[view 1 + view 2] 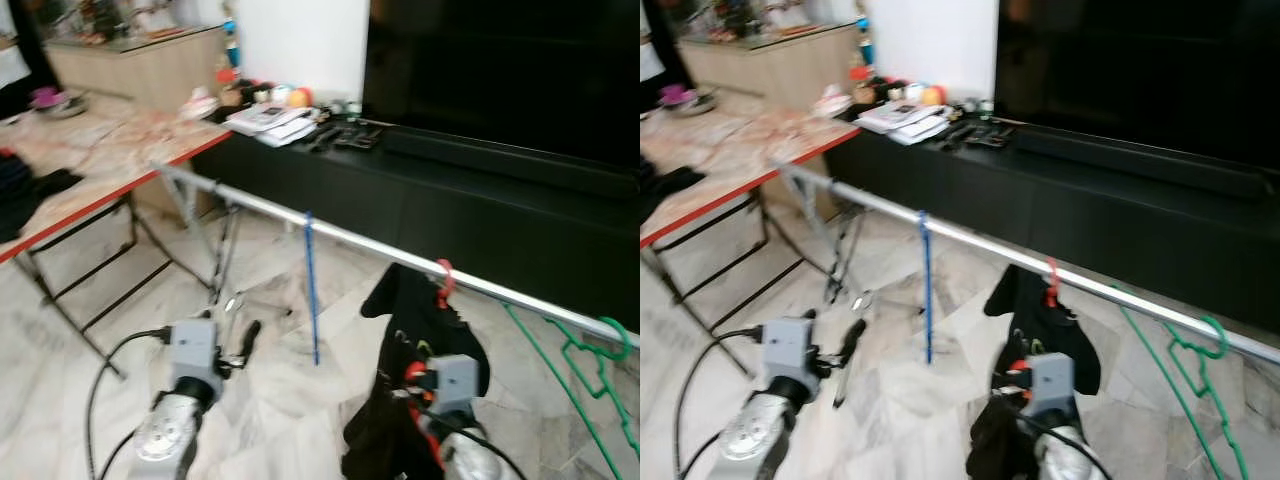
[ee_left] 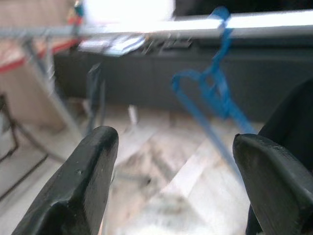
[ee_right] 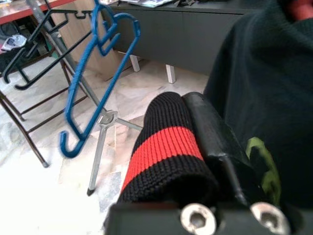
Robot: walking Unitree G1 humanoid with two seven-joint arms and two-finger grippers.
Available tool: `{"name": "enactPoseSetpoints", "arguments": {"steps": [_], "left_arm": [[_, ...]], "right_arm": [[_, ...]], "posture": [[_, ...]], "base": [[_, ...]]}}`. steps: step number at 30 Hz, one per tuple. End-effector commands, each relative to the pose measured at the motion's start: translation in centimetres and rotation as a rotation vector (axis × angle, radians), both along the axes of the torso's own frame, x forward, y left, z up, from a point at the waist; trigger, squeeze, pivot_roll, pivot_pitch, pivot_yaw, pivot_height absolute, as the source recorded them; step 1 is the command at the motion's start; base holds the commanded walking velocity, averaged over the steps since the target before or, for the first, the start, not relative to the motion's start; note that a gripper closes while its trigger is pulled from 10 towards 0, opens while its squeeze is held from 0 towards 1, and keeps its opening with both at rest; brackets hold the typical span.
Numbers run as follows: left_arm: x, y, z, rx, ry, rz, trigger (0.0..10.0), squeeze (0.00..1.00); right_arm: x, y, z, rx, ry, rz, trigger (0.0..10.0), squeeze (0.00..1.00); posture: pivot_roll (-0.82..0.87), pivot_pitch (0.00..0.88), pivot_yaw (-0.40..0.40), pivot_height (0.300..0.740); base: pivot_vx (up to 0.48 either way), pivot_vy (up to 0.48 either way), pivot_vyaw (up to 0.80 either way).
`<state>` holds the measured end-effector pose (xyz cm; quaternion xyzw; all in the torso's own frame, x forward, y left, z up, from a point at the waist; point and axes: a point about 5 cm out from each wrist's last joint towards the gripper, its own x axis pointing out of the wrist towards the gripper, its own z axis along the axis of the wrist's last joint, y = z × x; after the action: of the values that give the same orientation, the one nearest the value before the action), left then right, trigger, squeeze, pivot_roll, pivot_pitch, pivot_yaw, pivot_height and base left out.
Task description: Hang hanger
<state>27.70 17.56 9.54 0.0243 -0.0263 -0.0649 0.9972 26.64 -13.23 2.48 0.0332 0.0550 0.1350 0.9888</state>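
Hanging from a silver rail (image 1: 350, 240) are at least 4 hangers, among them a blue hanger (image 1: 311, 290), a red hanger (image 1: 444, 282) carrying a black garment (image 1: 425, 330), and a green hanger (image 1: 585, 365) toward the rail's right end. The right hand (image 3: 195, 147) pinches the garment's red-striped cuff (image 3: 166, 147). The left hand (image 2: 171, 186) hovers low near the blue hanger, fingers spread wide.

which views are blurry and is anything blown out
Both eye views are softly motion-blurred, edges of the silver metal rail smeared. Left wrist view: the blue plastic hanger is out of focus and a white patch at top is blown out. Right wrist view is sharpest, the black-and-red ribbed cuff crisp.
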Motion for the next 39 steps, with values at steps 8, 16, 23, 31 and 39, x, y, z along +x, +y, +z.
{"name": "enactPoseSetpoints", "arguments": {"steps": [8, 16, 23, 31, 39], "left_arm": [[0.1, -0.8, 0.3, -0.018, -0.010, -0.025, 10.0, 0.00], [0.5, -1.9, 0.5, -0.032, 0.026, -0.120, 10.0, 0.00], [1.8, -3.1, 1.2, -0.110, 0.102, -0.245, 10.0, 0.00], [5.3, -3.6, 0.2, -0.123, 0.270, -0.226, 10.0, 0.34], [8.2, -5.4, 1.3, -0.128, 0.345, -0.259, 10.0, 1.00]], "right_arm": [[-0.1, -1.0, -0.1, -0.029, -0.003, -0.015, 10.0, 0.00], [-0.1, -0.9, -0.2, -0.033, 0.002, -0.008, 10.0, 0.00], [0.1, -0.9, -0.1, -0.033, 0.004, -0.008, 10.0, 0.00], [0.5, -0.9, 0.1, -0.037, -0.002, -0.008, 10.0, 0.00], [0.8, -1.0, 0.2, -0.043, -0.003, -0.007, 10.0, 0.00]], "posture": [[0.08, 0.016, 0.044, 0.740], [0.08, 0.023, 0.039, 0.740], [0.08, 0.024, 0.034, 0.740], [0.08, 0.026, 0.030, 0.740], [0.08, 0.030, 0.025, 0.740]], "base": [[0.341, 0.000, 0.00], [0.000, 0.000, 0.00], [0.000, 0.000, 0.00], [0.000, 0.000, 0.00], [0.000, 0.000, 0.00]]}}
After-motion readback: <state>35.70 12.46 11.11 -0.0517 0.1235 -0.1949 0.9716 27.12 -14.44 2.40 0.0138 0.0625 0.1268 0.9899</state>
